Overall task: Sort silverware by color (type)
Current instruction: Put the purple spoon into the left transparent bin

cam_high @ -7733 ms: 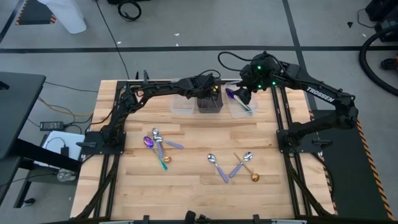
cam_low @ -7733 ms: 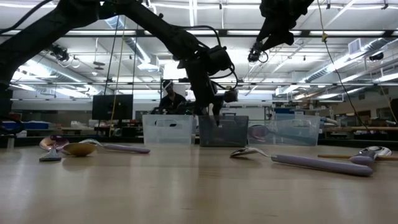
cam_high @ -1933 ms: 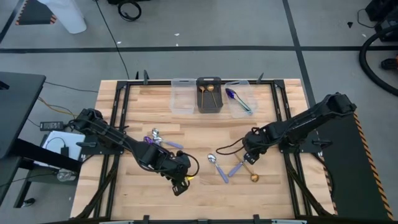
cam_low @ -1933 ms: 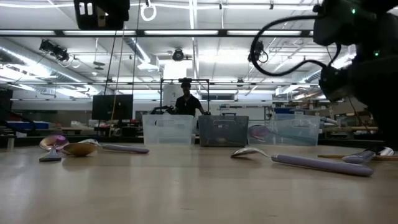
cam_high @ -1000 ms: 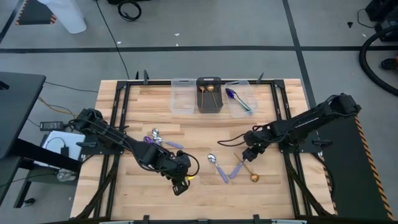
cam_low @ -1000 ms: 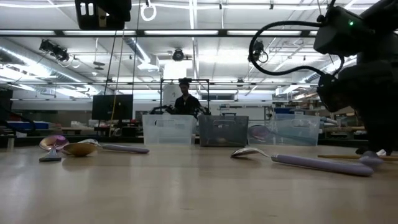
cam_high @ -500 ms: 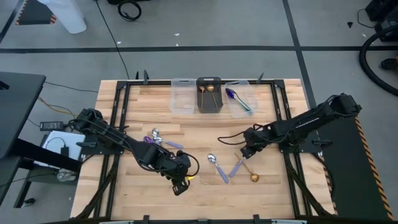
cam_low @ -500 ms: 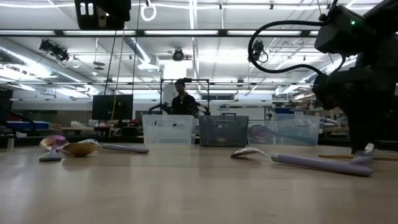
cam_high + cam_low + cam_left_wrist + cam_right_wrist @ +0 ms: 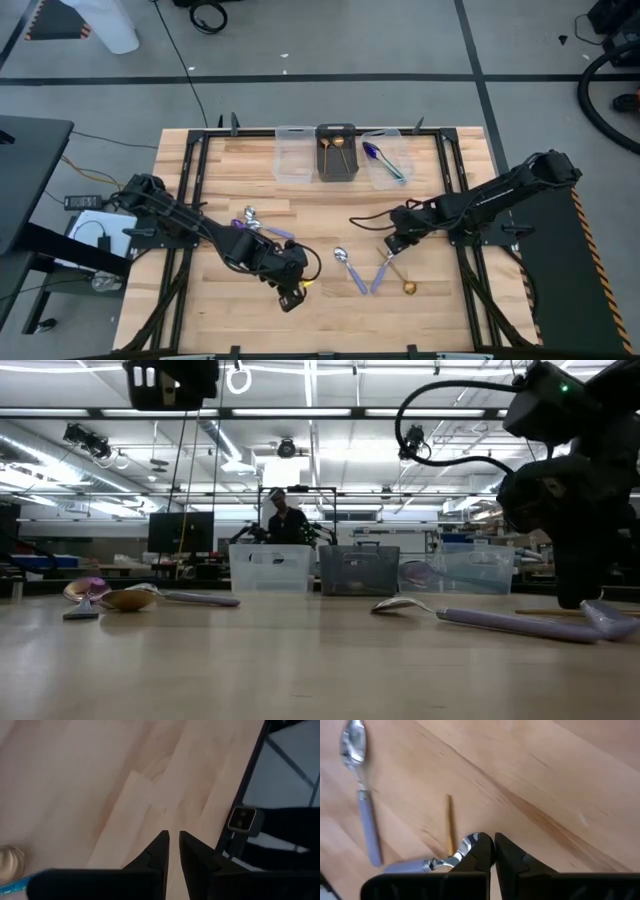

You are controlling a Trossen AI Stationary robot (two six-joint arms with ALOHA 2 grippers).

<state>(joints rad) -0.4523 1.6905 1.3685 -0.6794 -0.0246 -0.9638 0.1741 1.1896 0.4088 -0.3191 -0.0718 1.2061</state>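
Right jaws (image 9: 494, 851) pinched tight on the bowl of a silver spoon (image 9: 451, 858) down on the desk (image 9: 320, 215), gold spoon handle (image 9: 449, 824) just beside the tips. Left jaws (image 9: 173, 851) nearly closed with only a thin gap (nothing visible between them), hovering over bare wood.

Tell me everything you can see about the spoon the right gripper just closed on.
The spoon has a shiny silver bowl and a pale lavender handle. The right gripper is shut on the bowl, its fingers pinching the rim. In the high view the spoon slopes from the gripper down across the table, crossing a thin gold spoon. In the low view its handle end rests on or just above the wood. A second lavender-handled spoon lies apart beside it.
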